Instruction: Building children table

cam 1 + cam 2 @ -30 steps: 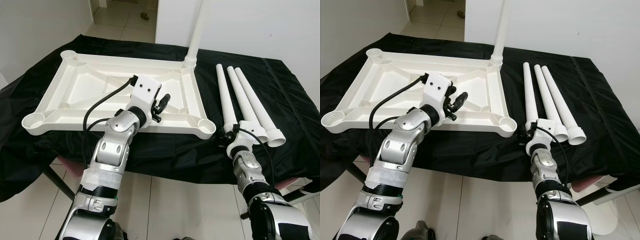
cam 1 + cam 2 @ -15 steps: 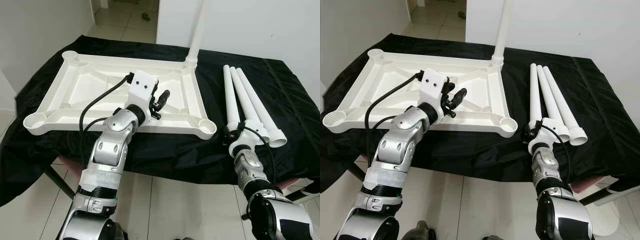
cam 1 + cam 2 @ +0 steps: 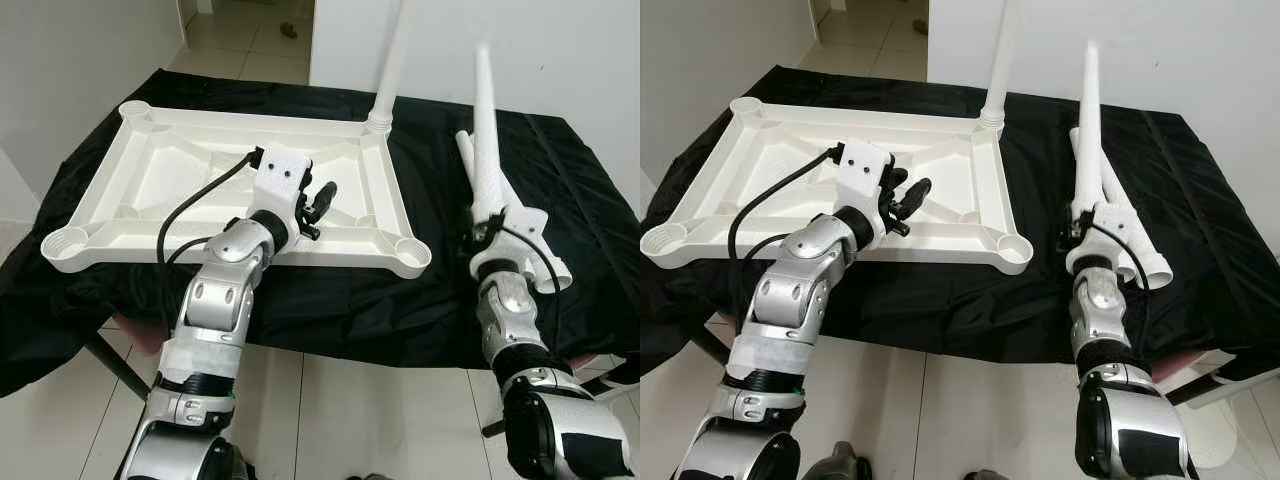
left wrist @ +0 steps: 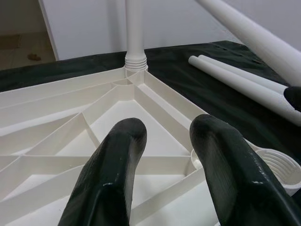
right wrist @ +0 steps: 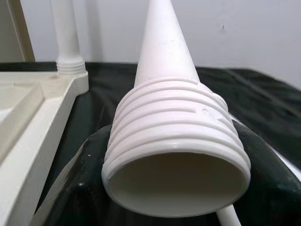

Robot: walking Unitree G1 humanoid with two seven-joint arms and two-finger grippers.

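Right gripper (image 3: pixel 1081 232) is clamped on the ribbed, threaded end of a smooth tapering white plastic leg (image 3: pixel 1089 125), held aslant beside the upturned tabletop (image 3: pixel 150 165). Left gripper (image 3: pixel 322 203) hovers over that ribbed white moulding, fingers (image 4: pixel 110 174) apart. Two more legs (image 3: pixel 520 225) lie on the black-draped desk (image 3: pixel 580 180), right of the tabletop; one leg (image 3: pixel 388 70) stands screwed into its far corner.

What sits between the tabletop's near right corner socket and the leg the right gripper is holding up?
Only bare black cloth separates the corner socket from the held leg in the right gripper, seen in the left eye view.
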